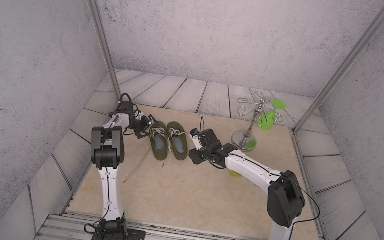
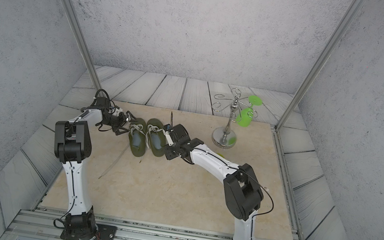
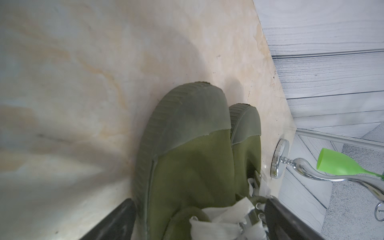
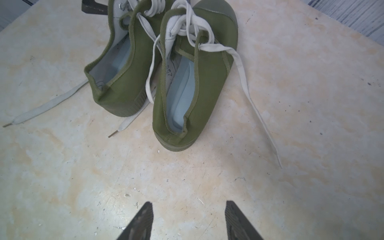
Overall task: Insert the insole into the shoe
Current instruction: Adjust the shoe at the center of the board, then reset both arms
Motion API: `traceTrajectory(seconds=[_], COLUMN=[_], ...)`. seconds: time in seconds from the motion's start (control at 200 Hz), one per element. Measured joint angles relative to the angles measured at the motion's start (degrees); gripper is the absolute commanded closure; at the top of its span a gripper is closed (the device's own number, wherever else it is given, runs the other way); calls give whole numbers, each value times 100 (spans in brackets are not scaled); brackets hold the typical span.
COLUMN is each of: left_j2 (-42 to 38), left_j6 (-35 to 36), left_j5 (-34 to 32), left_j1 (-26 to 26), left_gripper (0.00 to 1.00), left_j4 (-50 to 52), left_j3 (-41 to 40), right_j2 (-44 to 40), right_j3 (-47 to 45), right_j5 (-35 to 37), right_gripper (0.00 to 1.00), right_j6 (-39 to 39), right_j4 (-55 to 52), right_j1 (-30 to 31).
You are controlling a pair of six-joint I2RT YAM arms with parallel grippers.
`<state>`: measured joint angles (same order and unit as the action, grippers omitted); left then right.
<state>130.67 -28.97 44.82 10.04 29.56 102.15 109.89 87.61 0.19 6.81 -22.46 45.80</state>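
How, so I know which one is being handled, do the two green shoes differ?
The left-side shoe has the open left gripper at its laced front; the right-side shoe is untouched, the part-open right gripper apart from its heel. The left-side shoe's lace trails past its heel; the right-side shoe's lace, off its outer side. Both are olive green, holding pale blue insoles.
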Motion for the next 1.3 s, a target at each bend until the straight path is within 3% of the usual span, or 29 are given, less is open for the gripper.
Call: traceTrajectory(seconds=[0.435,0.626,0.666,0.716,0.776,1.016,1.191,1.301], left_j2=[116,-2,-105,-289,-643,-2999,-4660,-5611], left_j6=[-103,269,391,551,748,1290,1436,1674], left_j5=[153,-39,-140,-264,-433,-1054,-1961,-2450], left_j1=[-369,-367,-363,-343,-328,-210,-210,-208], left_gripper=[1,1,1,1,1,1,1,1], left_j4=[-319,52,175,304,393,-164,-1274,-2162], left_j3=[0,46,46,46,-13,-1497,-3355,-4642], right_j2=[-55,-597,-782,-1021,-1342,-2673,-3779,-4037], right_j3=[-66,-481,-638,-844,-1137,-2321,-3871,-4422], right_j5=[138,334,374,442,525,890,1283,1617], right_gripper=[42,41,38,25,0,1,1,1], right_j6=[-2,-9,-24,-57,-83,-61,28,-87], right_j4=[-120,-57,-9,61,177,734,1810,2170], right_j1=[-31,-125,-168,-234,-337,-905,-1545,-1731])
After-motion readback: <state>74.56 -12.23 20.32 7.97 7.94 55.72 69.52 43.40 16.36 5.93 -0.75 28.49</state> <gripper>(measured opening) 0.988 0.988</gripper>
